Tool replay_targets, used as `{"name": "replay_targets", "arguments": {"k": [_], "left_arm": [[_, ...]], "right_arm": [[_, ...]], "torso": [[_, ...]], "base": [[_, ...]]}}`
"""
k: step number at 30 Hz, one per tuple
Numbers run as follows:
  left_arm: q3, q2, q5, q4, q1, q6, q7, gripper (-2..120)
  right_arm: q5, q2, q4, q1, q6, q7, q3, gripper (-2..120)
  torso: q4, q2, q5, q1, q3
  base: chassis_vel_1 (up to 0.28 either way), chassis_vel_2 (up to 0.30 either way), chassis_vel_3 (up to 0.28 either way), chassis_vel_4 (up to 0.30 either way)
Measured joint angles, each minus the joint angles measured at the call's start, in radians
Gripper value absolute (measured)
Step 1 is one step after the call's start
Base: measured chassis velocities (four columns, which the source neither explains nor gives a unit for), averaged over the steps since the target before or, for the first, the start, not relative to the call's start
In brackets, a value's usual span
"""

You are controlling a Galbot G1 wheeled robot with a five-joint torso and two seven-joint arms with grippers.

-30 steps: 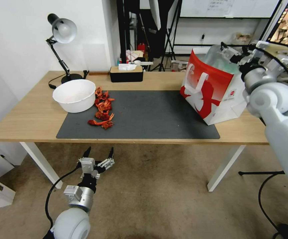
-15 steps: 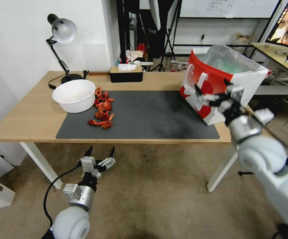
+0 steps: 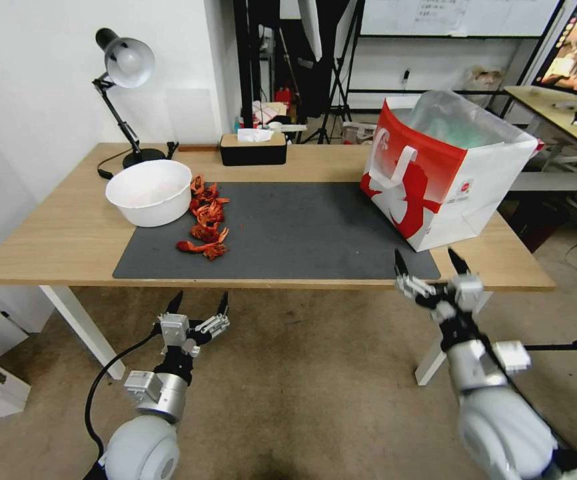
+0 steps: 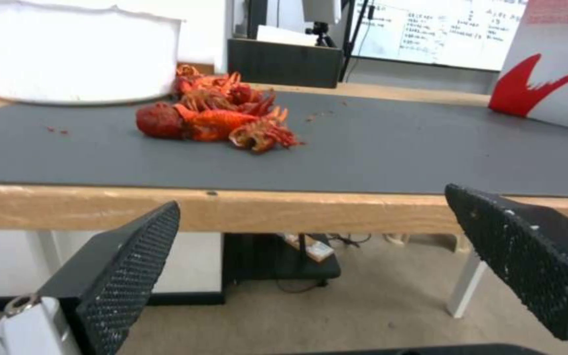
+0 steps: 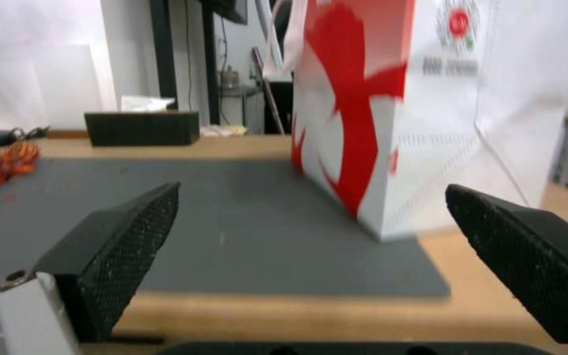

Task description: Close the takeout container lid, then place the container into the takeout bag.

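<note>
At the far left corner of the table (image 3: 68, 233) stands one desk lamp (image 3: 125, 63). Just in front of it, one round white bowl (image 3: 148, 191) sits on the left edge of the one dark mat (image 3: 288, 227), and beside the bowl lies one heap of red crayfish shells (image 3: 207, 223); I cannot count the pieces with any confidence. One black tissue box (image 3: 253, 149) sits at the far edge, near the middle.

My left gripper (image 3: 198, 309) hangs below the table's near edge, in front of the mat's left part, its two fingers spread apart with nothing between them. My wrist camera there looks across the edge at the shells.

My right gripper (image 3: 431, 264) is at the near edge, by the mat's near right corner, its two fingers also wide apart and holding nothing.

One takeout bag (image 3: 445, 177) stands upright near the table's right end, its base partly on the mat's far right corner. It is a boxy tote, red fading to white on the side facing me, with a red figure graphic, a white strap handle lying against that side, and a small round logo on its white side panel. A translucent plastic liner (image 3: 458, 120) puffs up out of its open top.
</note>
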Motion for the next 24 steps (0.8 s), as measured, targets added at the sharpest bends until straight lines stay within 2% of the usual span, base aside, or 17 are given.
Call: {"name": "replay_targets", "arguments": {"k": [5, 10, 24], "left_arm": [[-0.004, -0.009, -0.005, -0.001, 0.010, -0.005, 0.020, 100], [-0.002, -0.023, -0.007, 0.017, 0.012, -0.051, 0.042, 100], [0.000, -0.025, -0.004, 0.024, 0.010, -0.058, 0.043, 100]], "right_arm": [[-0.029, 0.043, -0.008, -0.075, 0.034, -0.004, 0.000, 100], [-0.032, 0.070, -0.032, -0.099, 0.053, -0.005, -0.004, 100], [-0.027, 0.071, -0.039, -0.091, 0.055, 0.000, -0.007, 100]], "torso": [[0.0000, 0.000, 0.0000, 0.000, 0.000], [0.0001, 0.000, 0.0002, 0.000, 0.000], [0.0001, 0.000, 0.0002, 0.000, 0.000]], "base": [[0.000, 0.000, 0.000, 0.000], [0.000, 0.000, 0.000, 0.000], [0.000, 0.000, 0.000, 0.000]]}}
